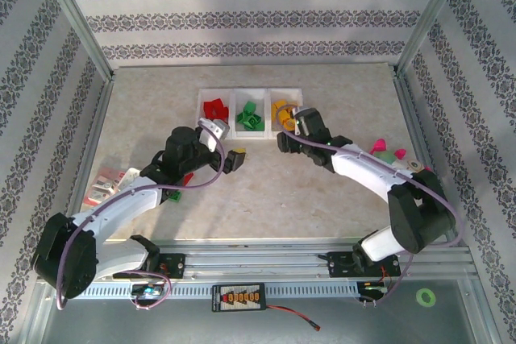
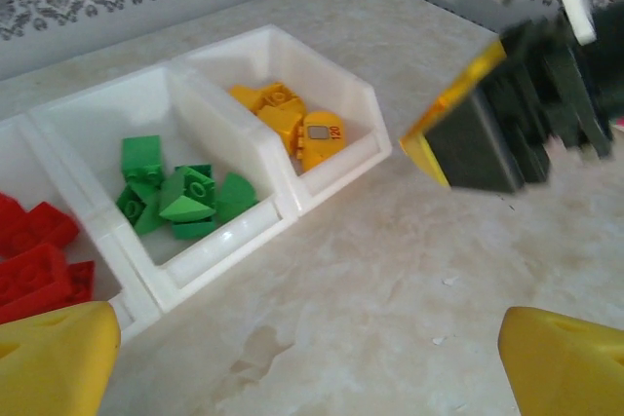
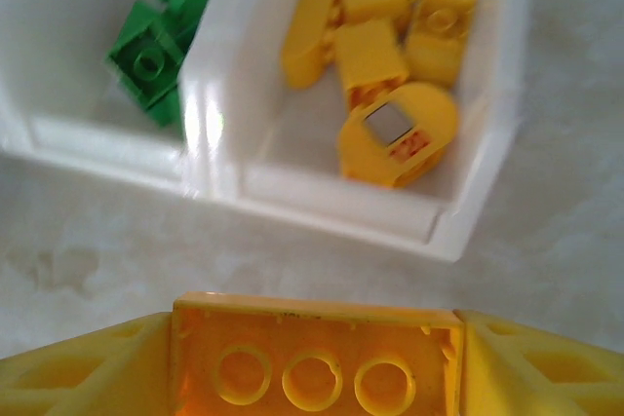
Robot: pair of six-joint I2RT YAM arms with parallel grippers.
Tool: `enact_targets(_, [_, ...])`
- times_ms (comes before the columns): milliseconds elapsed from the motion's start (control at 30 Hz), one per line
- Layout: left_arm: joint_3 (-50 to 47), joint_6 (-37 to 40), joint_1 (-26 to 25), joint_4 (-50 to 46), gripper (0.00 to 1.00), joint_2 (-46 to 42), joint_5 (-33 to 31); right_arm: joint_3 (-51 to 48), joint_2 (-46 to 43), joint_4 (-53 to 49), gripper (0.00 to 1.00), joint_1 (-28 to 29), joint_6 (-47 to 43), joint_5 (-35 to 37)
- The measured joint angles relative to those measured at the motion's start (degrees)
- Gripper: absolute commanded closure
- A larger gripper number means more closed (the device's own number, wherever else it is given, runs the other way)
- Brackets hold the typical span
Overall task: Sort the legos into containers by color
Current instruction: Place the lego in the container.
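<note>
Three small square bins [image 1: 250, 91] of cloudy white plastic sit joined in one row near the far edge of the pale, stone-look table [image 1: 266, 199]. The left bin holds red studded plastic bricks [image 1: 214, 108], the middle bin holds green bricks [image 1: 249, 115], and the right bin holds orange-yellow bricks [image 1: 280, 109]. One of the orange-yellow ones is round on one side and has a little grey sticker [image 3: 388, 126] on it.

The right gripper [image 3: 317, 367] is just in front of the right bin, on its near side. Its two yellow fingers [image 3: 88, 377] are squeezed on one orange-yellow brick [image 3: 317, 338] with three round rings showing on its face. That brick is outside the bin, close to its front wall.

The left gripper [image 2: 312, 367] is spread wide with nothing in it. It is in front of the bins, nearer the middle of the table, and its yellow fingertips [image 2: 54, 358] point toward the row.

Two loose bricks lie on the table beside the left arm, a red one [image 1: 187, 176] and a green one [image 1: 173, 195]. A flat red-and-white packet [image 1: 109, 183] lies by the left edge of the table. A pink-and-green soft toy [image 1: 377, 147] lies by the right edge, partly hidden by the right arm.
</note>
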Motion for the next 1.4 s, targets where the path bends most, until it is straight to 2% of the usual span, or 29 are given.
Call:
enact_targets(233, [-0.9,0.4,-0.9,1.9,0.01,1.2,1.6,12.4,10.6,2.6,0.30,-4.1,1.8,0.5])
enact_targets(567, [-1.4,0.8,-1.2,2.7,0.01,1.2,1.6,24.8,25.7,3.1,0.28,-5.3,2.1,1.3])
enact_targets(733, [-1.5,1.2,-1.2,2.9,0.01,1.2,0.9,28.1,29.5,2.9,0.16,-5.3,2.7,1.9])
enact_targets(867, [-1.5,1.2,-1.2,2.8,0.01,1.2,-3.2,28.8,29.5,2.7,0.07,-5.3,2.8,2.0])
enact_targets(1033, [-1.3,0.5,-1.2,1.6,0.01,1.0,-8.9,28.4,27.8,1.6,0.03,-5.1,2.4,2.4])
enact_targets(1200, [-0.5,-0.7,-1.1,-2.3,0.01,0.7,-12.7,25.7,20.9,1.4,0.03,-3.8,0.8,2.5])
enact_targets(1400, [0.3,-3.1,-0.5,-8.1,0.01,-1.8,-15.3,21.1,12.3,2.2,0.02,0.9,-2.9,3.0])
